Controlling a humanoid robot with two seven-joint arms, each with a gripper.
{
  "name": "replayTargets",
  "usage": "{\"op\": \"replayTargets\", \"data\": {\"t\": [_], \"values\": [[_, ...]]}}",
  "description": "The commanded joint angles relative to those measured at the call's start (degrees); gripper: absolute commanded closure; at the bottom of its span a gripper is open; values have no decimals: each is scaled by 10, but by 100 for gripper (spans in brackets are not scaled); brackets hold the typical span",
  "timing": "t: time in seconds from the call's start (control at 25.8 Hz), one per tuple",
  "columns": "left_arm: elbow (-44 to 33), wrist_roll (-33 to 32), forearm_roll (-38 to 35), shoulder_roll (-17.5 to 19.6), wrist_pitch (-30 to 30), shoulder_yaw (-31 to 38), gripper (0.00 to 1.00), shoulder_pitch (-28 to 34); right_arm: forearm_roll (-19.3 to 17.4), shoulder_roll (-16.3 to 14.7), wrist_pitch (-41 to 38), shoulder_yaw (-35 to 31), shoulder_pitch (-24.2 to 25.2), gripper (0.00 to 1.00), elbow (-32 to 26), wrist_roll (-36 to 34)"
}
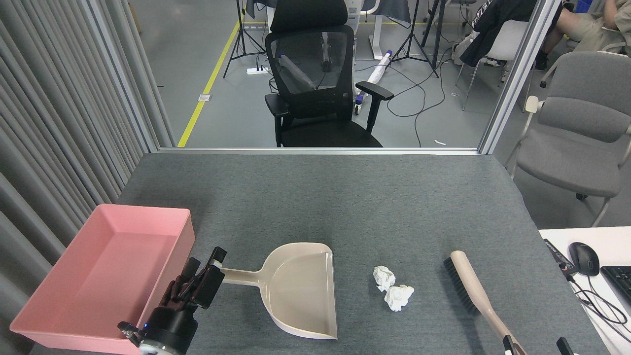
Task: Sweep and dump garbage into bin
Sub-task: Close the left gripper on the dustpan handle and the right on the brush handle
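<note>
Two crumpled white paper balls, the garbage (383, 277) (398, 297), lie touching on the grey table between the beige dustpan (300, 291) and a beige brush (471, 291). The pink bin (148, 213) stands at the front left and holds nothing. My left gripper (204, 271) is well above the end of the dustpan's handle, open, with nothing between its fingers. Of my right gripper (535, 345) only two fingertips show at the bottom edge. They are spread wide on either side of the brush handle, so it is open.
A black office chair (315, 84) stands beyond the table's far edge and a grey chair (577, 133) at the right. A white desk (557, 234) with a mouse (584, 259) and a keyboard (622, 281) adjoins the front right. Grey curtains (54, 123) line the left.
</note>
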Motion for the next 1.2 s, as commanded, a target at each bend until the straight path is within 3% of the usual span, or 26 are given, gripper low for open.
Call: {"op": "replayTargets", "data": {"t": [0.0, 1.16], "values": [[9, 0, 20, 0, 4, 2, 1, -1, 1, -2, -10, 0, -1, 2, 18, -5], [14, 4, 21, 0, 3, -1, 1, 1, 4, -24, -32, 2, -44, 2, 107, -18]]}}
